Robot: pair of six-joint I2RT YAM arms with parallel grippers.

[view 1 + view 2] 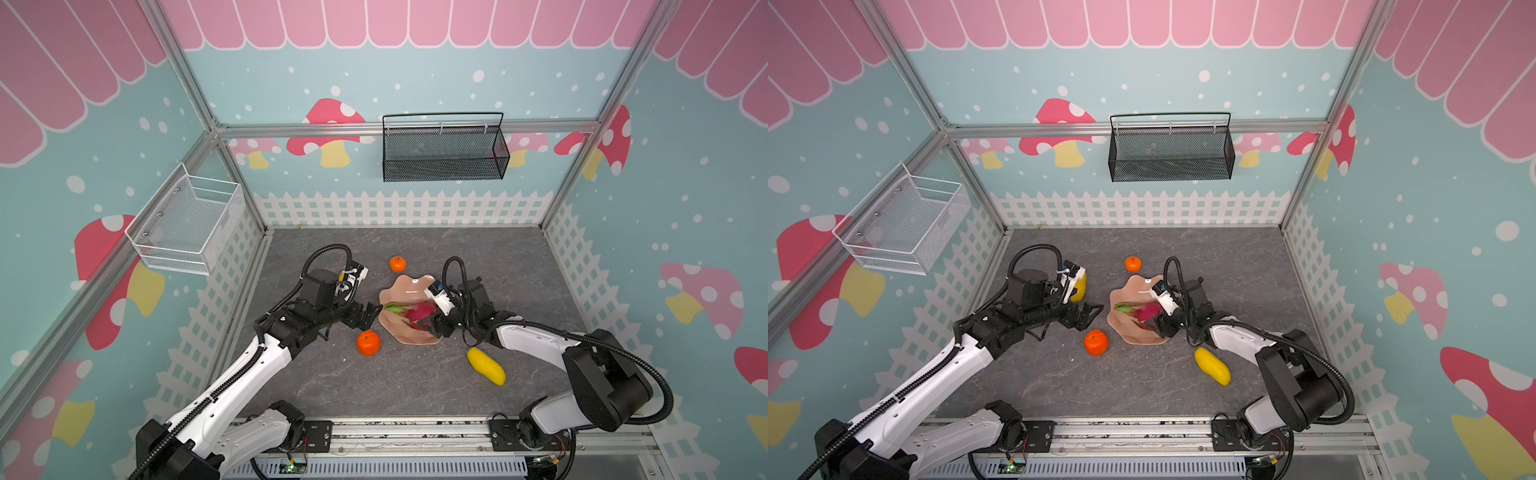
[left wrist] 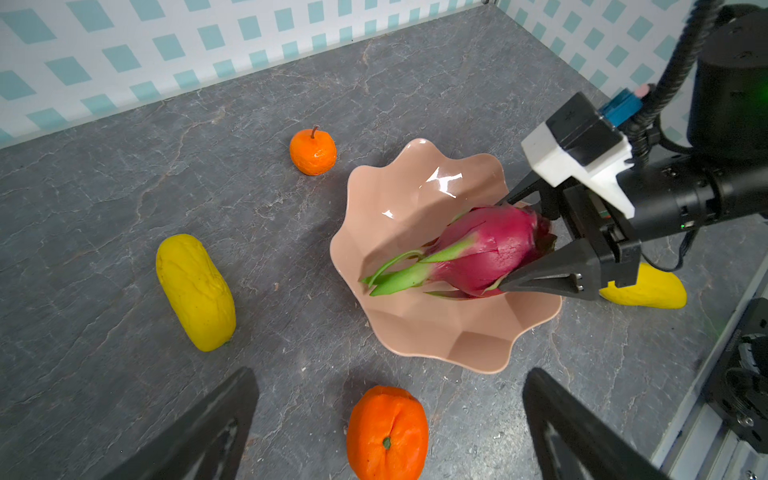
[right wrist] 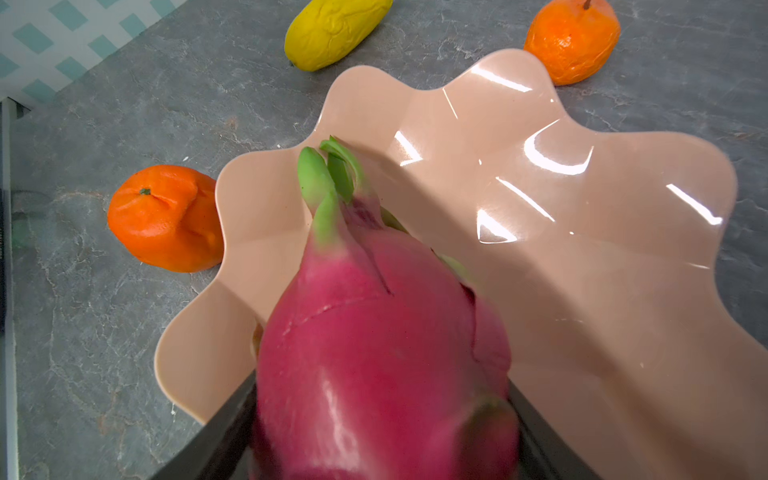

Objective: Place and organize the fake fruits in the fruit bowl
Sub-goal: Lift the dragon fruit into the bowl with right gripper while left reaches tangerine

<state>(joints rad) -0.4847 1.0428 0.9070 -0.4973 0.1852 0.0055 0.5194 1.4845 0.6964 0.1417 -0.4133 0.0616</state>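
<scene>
Magenta with green tips, the dragon fruit lies lengthwise over the hollow of the fruit bowl, clamped at its thick end by the right pincer. Whether it already rests on the bowl's floor or hangs just above it cannot be told from these views.

If it is let go while raised, it may roll on the glossy facets and knock the shallow bowl askew or ride up over the wavy rim. The lower jaw sits close to the rim on the right arm's side. Pulled back low, it could catch that rim and drag or tip the bowl.

Laid across the middle, so large a fruit may leave little room for the other four. One tangerine lies just beside the bowl, another tangerine a little beyond the bowl's far rim. One yellow fruit lies well apart from the bowl, and the other yellow fruit lies past the bowl behind the right pincer.

The left pincer, spread wide and empty, hovers next to the bowl. Both arms reaching in together risk a clash.
</scene>
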